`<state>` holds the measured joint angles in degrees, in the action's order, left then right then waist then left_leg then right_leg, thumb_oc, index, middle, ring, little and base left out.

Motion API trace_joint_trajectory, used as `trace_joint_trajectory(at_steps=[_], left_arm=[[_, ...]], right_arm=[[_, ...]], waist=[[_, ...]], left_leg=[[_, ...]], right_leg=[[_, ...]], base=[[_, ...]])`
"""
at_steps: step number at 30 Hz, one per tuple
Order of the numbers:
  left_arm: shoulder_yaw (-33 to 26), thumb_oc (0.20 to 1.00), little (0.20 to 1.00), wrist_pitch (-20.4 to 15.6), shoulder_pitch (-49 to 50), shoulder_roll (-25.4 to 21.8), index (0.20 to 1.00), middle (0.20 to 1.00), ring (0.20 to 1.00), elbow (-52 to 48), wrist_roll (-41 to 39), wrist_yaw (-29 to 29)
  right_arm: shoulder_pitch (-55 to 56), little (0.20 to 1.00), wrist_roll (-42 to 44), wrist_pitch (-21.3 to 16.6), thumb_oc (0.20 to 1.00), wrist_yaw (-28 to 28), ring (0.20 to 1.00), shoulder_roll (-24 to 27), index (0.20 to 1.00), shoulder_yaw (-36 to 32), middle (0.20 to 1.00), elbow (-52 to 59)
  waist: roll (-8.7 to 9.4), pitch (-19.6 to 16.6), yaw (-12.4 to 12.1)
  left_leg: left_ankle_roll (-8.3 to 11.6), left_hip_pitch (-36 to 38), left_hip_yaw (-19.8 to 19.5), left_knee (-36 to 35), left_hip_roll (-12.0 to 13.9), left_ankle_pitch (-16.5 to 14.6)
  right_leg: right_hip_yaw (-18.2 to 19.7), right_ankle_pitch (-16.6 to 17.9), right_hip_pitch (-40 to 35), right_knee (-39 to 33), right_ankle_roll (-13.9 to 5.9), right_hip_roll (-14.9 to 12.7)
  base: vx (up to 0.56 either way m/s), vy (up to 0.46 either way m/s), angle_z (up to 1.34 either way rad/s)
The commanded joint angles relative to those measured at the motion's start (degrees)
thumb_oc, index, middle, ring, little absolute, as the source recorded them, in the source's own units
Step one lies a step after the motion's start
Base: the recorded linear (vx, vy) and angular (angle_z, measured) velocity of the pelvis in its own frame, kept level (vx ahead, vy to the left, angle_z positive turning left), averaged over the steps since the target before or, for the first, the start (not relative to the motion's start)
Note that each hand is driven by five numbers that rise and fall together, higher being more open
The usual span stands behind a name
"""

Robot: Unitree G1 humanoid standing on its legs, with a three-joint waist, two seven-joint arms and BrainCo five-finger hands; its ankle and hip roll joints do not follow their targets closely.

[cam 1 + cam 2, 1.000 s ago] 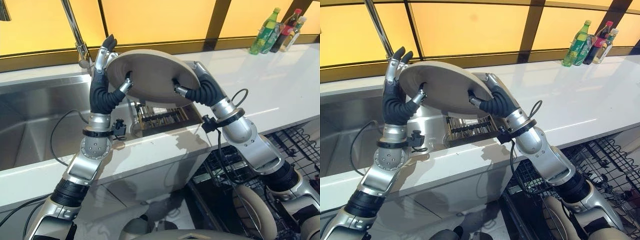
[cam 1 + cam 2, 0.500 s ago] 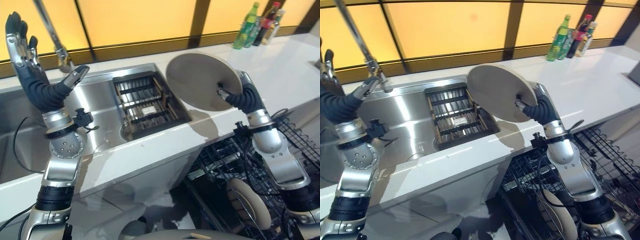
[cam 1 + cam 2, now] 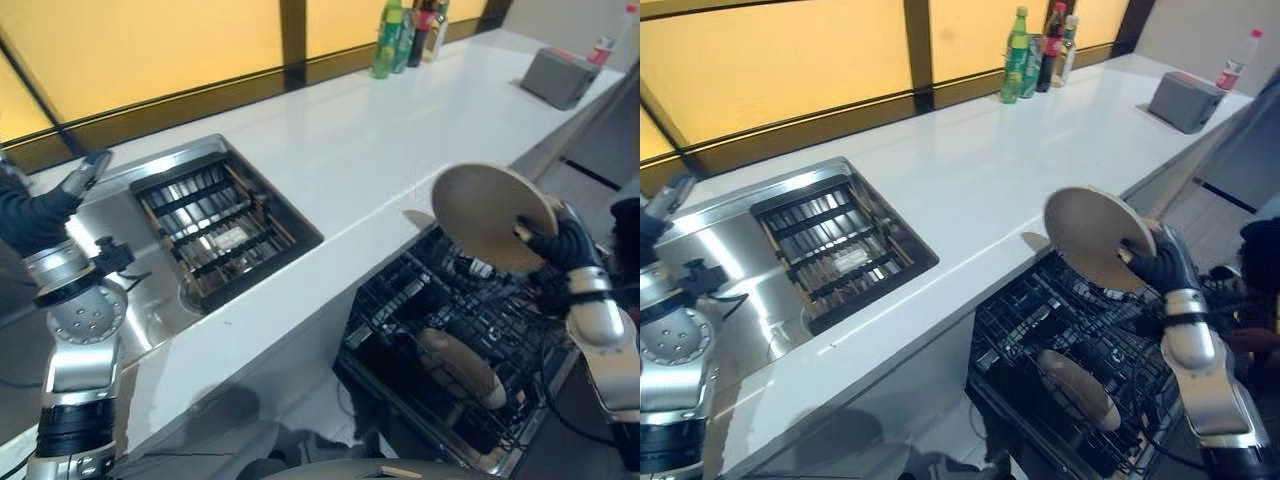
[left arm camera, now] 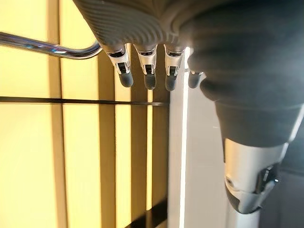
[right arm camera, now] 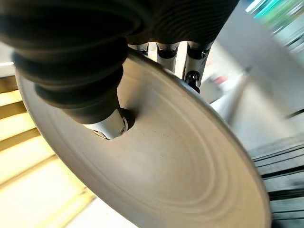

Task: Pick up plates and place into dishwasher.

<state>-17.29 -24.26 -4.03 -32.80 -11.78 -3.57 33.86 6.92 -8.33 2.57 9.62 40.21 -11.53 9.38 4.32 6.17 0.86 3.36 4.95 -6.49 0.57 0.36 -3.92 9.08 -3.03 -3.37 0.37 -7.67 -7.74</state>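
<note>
We're holding the plate (image 3: 490, 215) in our right hand (image 3: 562, 243), thumb and fingers (image 5: 192, 78) pinching its rim, tilted on edge right above the dishwasher rack (image 3: 420, 320). Open slots are sitting just below. Left hand (image 4: 156, 28) is idling far left by the sink (image 3: 150, 260), fingers relaxed.

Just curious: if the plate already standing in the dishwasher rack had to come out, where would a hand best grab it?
Probably by its upper rim, coming from above: the racked plate stands on edge in the dishwasher rack, its lower edge down among the wires.
</note>
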Motion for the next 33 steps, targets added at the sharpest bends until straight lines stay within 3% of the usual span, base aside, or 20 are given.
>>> trace_joint_trajectory(at_steps=[1,4,6,8,15,19,25,28,33], left_arm=[[-0.4,1.0,1.0,-1.2,0.7,-4.4,1.0,1.0,1.0,2.6,-0.6,0.6],[-1.2,1.0,1.0,-1.0,0.7,-5.1,1.0,1.0,1.0,3.2,-1.4,0.0],[-0.7,1.0,1.0,-0.4,-0.3,-6.6,1.0,1.0,1.0,3.7,-1.2,0.0],[0.0,1.0,1.0,0.1,-1.6,-7.2,1.0,1.0,1.0,4.5,-0.9,0.6],[0.6,1.0,1.0,2.9,-0.8,-6.9,1.0,1.0,1.0,1.4,-0.1,-0.3],[3.6,1.0,1.0,3.9,-4.6,-8.8,1.0,1.0,1.0,2.6,0.0,1.9],[7.8,1.0,1.0,3.3,-7.6,-10.2,1.0,1.0,1.0,3.5,0.8,7.6],[9.4,1.0,1.0,2.9,-9.1,-10.1,1.0,1.0,1.0,4.4,3.1,10.6],[10.9,1.0,1.0,2.8,-10.8,-9.7,1.0,1.0,1.0,5.0,5.1,13.9]], right_arm=[[-1.4,0.2,0.5,-1.9,0.2,4.4,0.2,4.0,0.2,-3.6,0.2,0.6],[-0.5,0.2,0.3,-1.9,0.2,4.9,0.2,3.5,0.2,-3.7,0.2,-0.3],[-1.3,0.2,0.8,-1.3,0.2,5.7,0.2,3.4,0.2,-2.5,0.2,-1.1],[-2.4,0.2,0.4,-1.5,0.2,6.5,0.2,3.2,0.2,-1.2,0.2,-2.8],[1.7,0.2,0.1,-1.2,0.2,9.5,0.2,3.8,0.2,-2.1,0.2,-4.5],[-0.9,0.2,-1.5,-0.4,0.2,13.6,0.2,5.2,0.2,0.4,0.2,-7.5],[-9.5,0.2,-2.7,-0.8,0.2,17.0,0.2,8.7,0.2,6.5,0.2,-14.6],[-13.8,0.2,-7.7,0.3,0.2,15.7,0.2,10.8,0.2,10.3,0.2,-18.3],[-20.1,0.2,-8.0,0.9,0.2,16.2,0.2,13.6,0.2,17.1,0.2,-24.1]], waist=[[-0.51,-3.0,1.0],[0.26,-2.4,1.4],[0.6,-1.6,1.5],[0.36,-1.0,1.7],[-0.34,0.1,0.9],[-2.23,3.2,1.0],[-5.64,8.3,0.1],[-6.47,9.7,0.0],[-7.36,11.8,-0.3]], left_leg=[[-2.52,-3.0,-3.8,6.2,-2.4,-4.6],[-2.06,-3.3,-4.6,6.6,-2.8,-5.1],[-1.27,-3.4,-5.0,6.8,-1.5,-5.8],[-0.61,-3.9,-5.3,7.0,0.1,-6.1],[2.92,-6.3,-6.6,6.1,6.0,-3.5],[3.98,-10.0,-7.8,6.5,8.7,-1.4],[4.45,-16.4,-10.0,5.6,8.1,2.7],[4.59,-18.8,-10.3,5.6,7.6,3.7],[4.42,-21.6,-10.0,5.2,6.9,4.9]], right_leg=[[0.8,1.1,5.3,8.3,-1.26,1.4],[4.2,4.8,5.3,4.7,-3.32,-0.5],[5.8,7.7,6.6,2.6,-5.14,-2.2],[6.3,7.5,7.4,2.6,-5.52,-2.1],[1.5,2.8,7.8,5.2,-3.9,0.2],[-1.6,0.1,12.1,10.0,-2.06,2.5],[-4.2,-0.8,19.0,13.6,0.19,4.2],[-4.6,-0.8,21.4,14.6,0.61,4.3],[-4.6,-0.9,23.8,14.9,1.41,4.3]], base=[[0.07,-0.144,-0.4],[0.08,-0.311,-0.27],[0.05,-0.407,-0.32],[0.02,-0.333,-0.21],[0.09,-0.316,0.11],[-0.05,-0.209,0.28],[-0.18,-0.085,0.11],[-0.16,-0.031,0.03],[-0.1,-0.017,-0.03]])
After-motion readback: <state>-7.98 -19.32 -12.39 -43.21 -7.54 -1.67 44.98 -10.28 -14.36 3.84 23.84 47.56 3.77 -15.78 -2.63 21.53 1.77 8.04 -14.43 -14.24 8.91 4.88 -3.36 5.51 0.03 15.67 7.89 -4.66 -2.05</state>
